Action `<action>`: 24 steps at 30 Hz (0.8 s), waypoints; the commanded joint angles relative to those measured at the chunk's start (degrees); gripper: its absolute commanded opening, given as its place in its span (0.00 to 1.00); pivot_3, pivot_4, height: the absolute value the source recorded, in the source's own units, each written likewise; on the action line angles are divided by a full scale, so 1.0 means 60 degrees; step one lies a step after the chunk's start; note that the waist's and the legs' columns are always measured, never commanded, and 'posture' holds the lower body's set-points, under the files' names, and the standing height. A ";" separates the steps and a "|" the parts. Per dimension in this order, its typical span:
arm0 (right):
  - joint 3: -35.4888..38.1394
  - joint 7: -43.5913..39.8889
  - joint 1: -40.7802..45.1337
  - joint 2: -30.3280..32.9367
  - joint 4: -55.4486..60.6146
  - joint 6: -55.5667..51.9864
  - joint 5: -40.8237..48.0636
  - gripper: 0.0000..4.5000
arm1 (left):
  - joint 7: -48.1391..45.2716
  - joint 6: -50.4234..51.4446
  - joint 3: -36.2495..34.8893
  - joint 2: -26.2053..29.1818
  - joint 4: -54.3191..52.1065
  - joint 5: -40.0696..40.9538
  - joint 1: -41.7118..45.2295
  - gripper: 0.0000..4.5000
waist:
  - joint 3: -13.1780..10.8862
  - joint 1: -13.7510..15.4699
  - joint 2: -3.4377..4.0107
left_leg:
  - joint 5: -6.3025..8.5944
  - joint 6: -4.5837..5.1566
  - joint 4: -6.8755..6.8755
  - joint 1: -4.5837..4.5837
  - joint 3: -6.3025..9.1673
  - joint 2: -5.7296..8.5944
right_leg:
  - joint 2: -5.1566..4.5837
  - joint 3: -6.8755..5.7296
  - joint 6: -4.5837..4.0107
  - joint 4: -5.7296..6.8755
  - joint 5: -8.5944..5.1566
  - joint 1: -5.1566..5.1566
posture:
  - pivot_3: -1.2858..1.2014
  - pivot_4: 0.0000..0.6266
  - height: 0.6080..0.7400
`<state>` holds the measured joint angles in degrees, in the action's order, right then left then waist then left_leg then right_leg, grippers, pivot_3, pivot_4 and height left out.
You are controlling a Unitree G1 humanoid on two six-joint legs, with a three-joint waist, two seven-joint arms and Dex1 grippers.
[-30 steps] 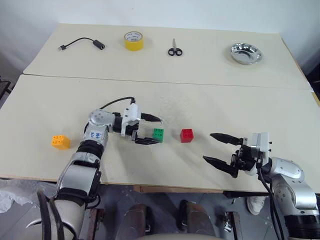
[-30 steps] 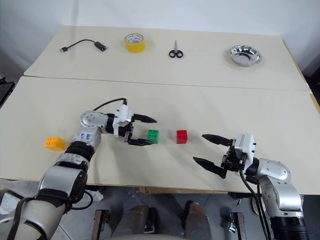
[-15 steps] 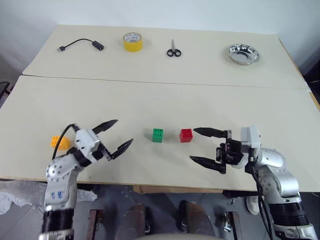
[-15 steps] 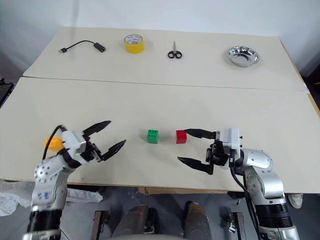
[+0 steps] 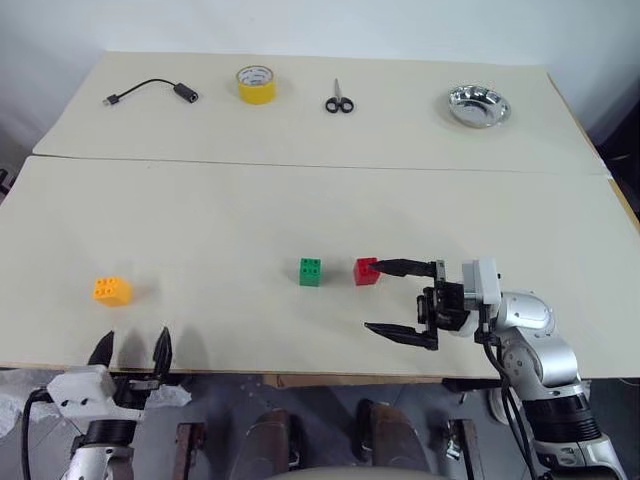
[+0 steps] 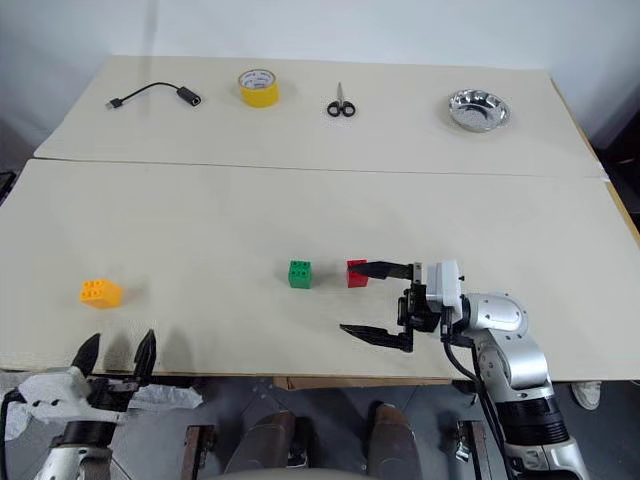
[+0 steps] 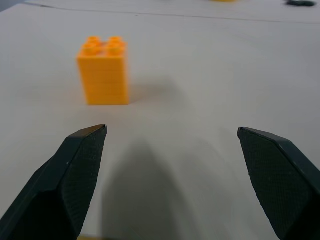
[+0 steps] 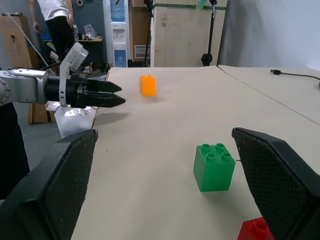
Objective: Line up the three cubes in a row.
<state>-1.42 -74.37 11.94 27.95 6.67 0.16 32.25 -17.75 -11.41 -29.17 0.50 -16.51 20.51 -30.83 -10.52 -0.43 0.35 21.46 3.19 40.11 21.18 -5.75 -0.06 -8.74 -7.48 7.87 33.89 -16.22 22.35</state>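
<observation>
- On the near table (image 5: 200, 220), seen from the head, the green cube (image 5: 311, 271) and red cube (image 5: 367, 271) sit side by side in the middle, a small gap between them. The orange cube (image 5: 112, 290) sits alone, far to the left.
- At the near edge, the left gripper (image 5: 132, 349) is wide open and empty, just in front of the orange cube.
- The right gripper (image 5: 398, 298) is wide open and empty. One finger tip is right by the red cube.
- From the left wrist, the orange cube (image 7: 103, 70) stands upright past the open fingers (image 7: 82, 165).
- From the right wrist, the green cube (image 8: 214, 167) is between the open fingers, with the red cube (image 8: 256, 230) nearer.
- A person (image 8: 56, 25) stands far behind.
</observation>
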 commanded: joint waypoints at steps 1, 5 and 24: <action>0.0046 -0.0121 0.0058 -0.0009 -0.0146 0.0280 -0.0080 1.00 | 0.0741 -0.0196 -0.1066 -0.0124 0.0314 0.0601 -0.0430 0.99 | 0.0002 -0.0013 -0.0004 | 0.0004 0.0004 0.0000 -0.0001 -0.0002 0.0000 | 0.0000 -0.0003 0.0000 -0.0001 0.0000 0.0000 | 0.52 0.24 1.00; 0.0048 -0.0173 0.0126 0.0008 -0.0361 0.0322 -0.0088 1.00 | 0.0894 -0.0070 -0.1004 -0.0130 0.0077 0.0634 -0.0475 0.99 | 0.0003 0.0039 -0.0004 | 0.0011 0.0013 0.0001 0.0002 -0.0004 0.0005 | -0.0008 -0.0008 0.0000 -0.0005 0.0000 0.0002 | 0.52 0.24 1.00; -0.0079 -0.0026 0.0282 -0.0052 -0.0319 -0.0019 -0.0038 1.00 | 0.0168 0.1859 -0.0811 0.2968 0.1597 0.1121 0.2384 0.99 | 0.0012 0.0041 -0.0011 | 0.0020 0.0009 0.0021 0.0000 -0.0010 -0.0007 | 0.0019 -0.0011 -0.0001 0.0024 -0.0001 0.0005 | 0.52 0.24 1.00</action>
<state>-2.39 -74.80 13.67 27.80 2.70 -0.07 31.45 -16.03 0.11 -33.49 17.17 -7.30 26.83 -16.48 -10.45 -0.18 0.29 21.58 3.25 40.24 21.18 -5.81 -0.10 -8.63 -7.54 7.86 34.03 -16.22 22.37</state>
